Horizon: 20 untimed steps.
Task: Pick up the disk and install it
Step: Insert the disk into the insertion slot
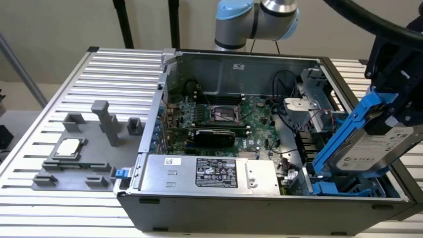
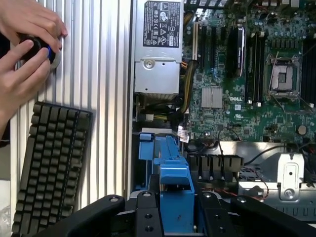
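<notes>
We see the tool [image 1: 395, 110] pinching the disk [image 1: 373, 146] by its blue bracket at the exterior view's right. The disk hangs tilted over the case's [image 1: 264, 208] lower right corner, just above a blue caddy [image 1: 337, 188]. At the frame's lower left, a CPU [image 1: 69, 147] lies on the counter [image 1: 126, 64]. The wrist view shows hands [image 2: 24, 54] near a keyboard [image 2: 49, 158].

Tool [image 2: 177, 215] clamped shut, pointing almost straight down

Silver-grey disk [image 1: 371, 148] (blue bracket [image 1: 345, 130]), green motherboard [image 1: 259, 115], black keyboard [image 2: 49, 163], ribbed grey table [image 1: 126, 74]
</notes>
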Tool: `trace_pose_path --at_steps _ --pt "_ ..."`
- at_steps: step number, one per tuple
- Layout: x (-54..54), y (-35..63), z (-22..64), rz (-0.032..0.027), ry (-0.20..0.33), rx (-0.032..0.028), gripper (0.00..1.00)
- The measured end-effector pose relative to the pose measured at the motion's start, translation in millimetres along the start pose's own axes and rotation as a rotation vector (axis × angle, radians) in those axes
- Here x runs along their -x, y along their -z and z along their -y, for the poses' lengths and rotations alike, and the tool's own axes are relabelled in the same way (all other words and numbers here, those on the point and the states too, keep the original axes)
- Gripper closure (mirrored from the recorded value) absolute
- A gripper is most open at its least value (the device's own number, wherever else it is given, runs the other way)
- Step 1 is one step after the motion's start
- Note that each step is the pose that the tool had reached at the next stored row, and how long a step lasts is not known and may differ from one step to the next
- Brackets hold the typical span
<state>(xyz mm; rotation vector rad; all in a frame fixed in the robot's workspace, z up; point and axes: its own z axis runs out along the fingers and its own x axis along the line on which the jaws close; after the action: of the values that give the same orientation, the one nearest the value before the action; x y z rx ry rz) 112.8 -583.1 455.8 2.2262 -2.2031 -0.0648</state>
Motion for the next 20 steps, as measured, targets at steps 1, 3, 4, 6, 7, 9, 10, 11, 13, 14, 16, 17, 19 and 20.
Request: trace_pose_path --at_steps 1,3,4,6,7,9,10,11,13,14,16,17,19,20 --pt "-0.5 -1.2 0.0 0.0024 0.0 0.0 1.0" --pt "-1.6 -3.7 0.1 0.007 0.0 -0.0001 1.0" --pt "-2.0 -5.1 0.2 0.0094 0.001 -0.0001 1.0" --pt "-2.6 -7.4 0.2 0.0125 0.001 -0.0001 1.0" --pt "-2.8 -8.4 0.3 0.0135 0.002 -0.0002 1.0" --pt "-3.0 -10.0 0.3 0.0153 0.003 -0.0001 1.0" --pt "-3.0 -10.4 0.3 0.016 0.003 -0.0001 1.0" --pt "-3.0 -10.9 0.4 0.0165 0.004 -0.0001 1.0" --pt "-3.1 -12.0 0.4 0.0172 0.005 -0.0001 1.0" --pt "-3.1 -12.6 0.4 0.0171 0.006 -0.0001 1.0" --pt "-3.2 -14.2 0.5 0.0171 0.007 -0.0001 1.0" --pt "-3.2 -15.0 0.5 0.0171 0.008 -0.0001 1.0" --pt "-3.2 -16.4 0.6 0.0171 0.009 -0.0002 1.0" --pt "-3.2 -17.0 0.6 0.0171 0.01 -0.0003 1.0"
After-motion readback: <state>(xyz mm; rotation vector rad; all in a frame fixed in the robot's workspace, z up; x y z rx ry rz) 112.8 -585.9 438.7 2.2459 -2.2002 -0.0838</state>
